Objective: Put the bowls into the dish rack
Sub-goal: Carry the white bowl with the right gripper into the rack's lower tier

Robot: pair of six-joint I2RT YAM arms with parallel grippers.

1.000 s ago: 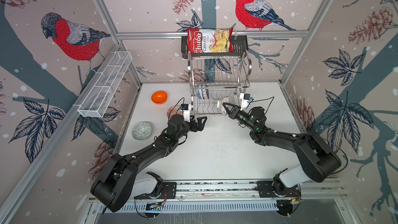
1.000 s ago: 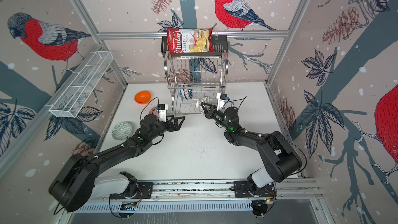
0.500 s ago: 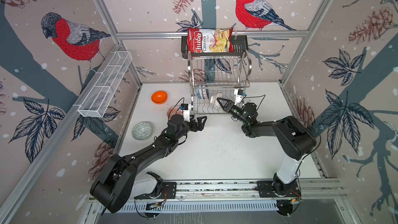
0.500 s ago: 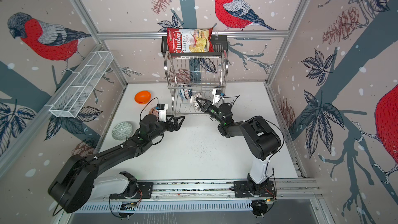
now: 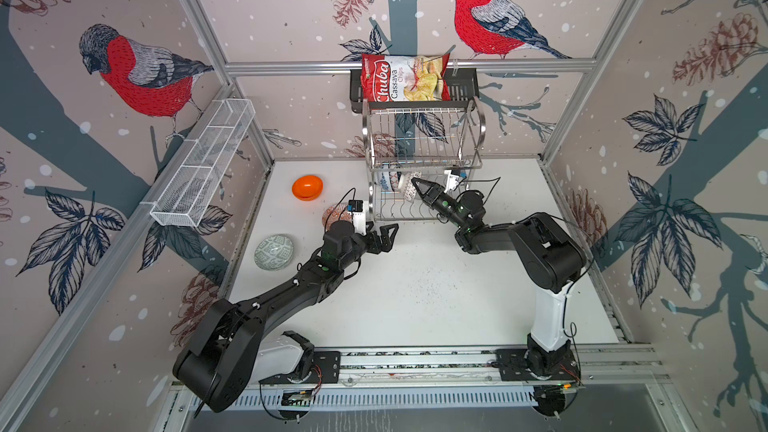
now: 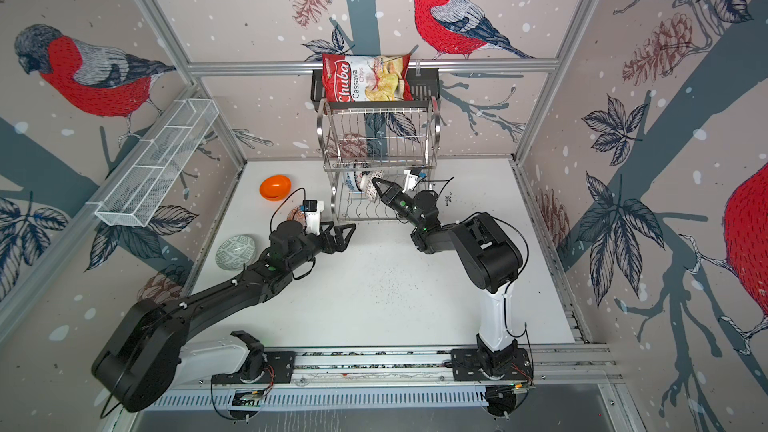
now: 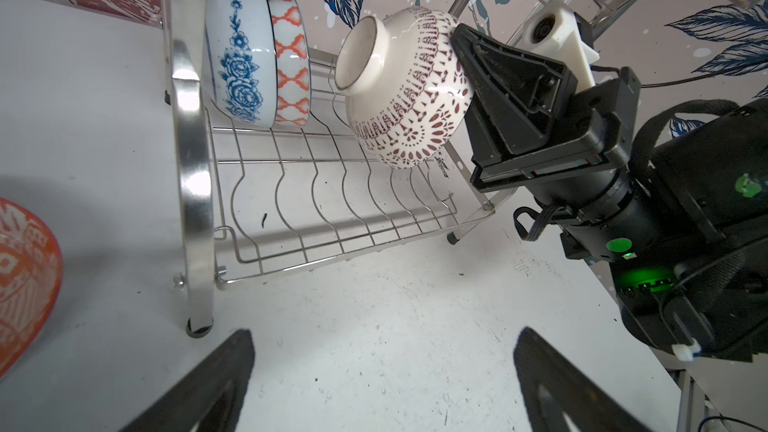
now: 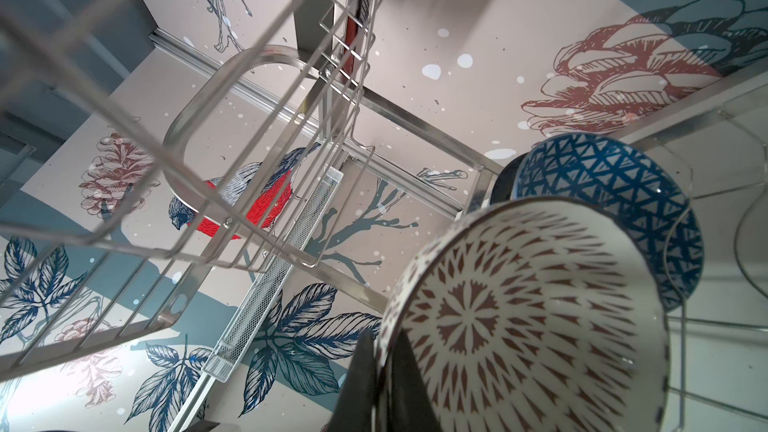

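Right gripper [image 7: 457, 41] clamped on rim of dark-patterned white bowl [image 7: 399, 93], held on edge above dish rack [image 7: 193, 184] lower tier, mid-length. Likely glazed ceramic: rigid, slippery, chippable; rim grip suits. Left gripper [image 5: 388, 238] apart, empty.

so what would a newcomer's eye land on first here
The right gripper, shut on the rim of a white brown-patterned bowl, holds it tilted over the lower tier of the dish rack, beside two bowls already standing there. Next, the glossy orange bowl on the table left of the rack, and the open left gripper in front.
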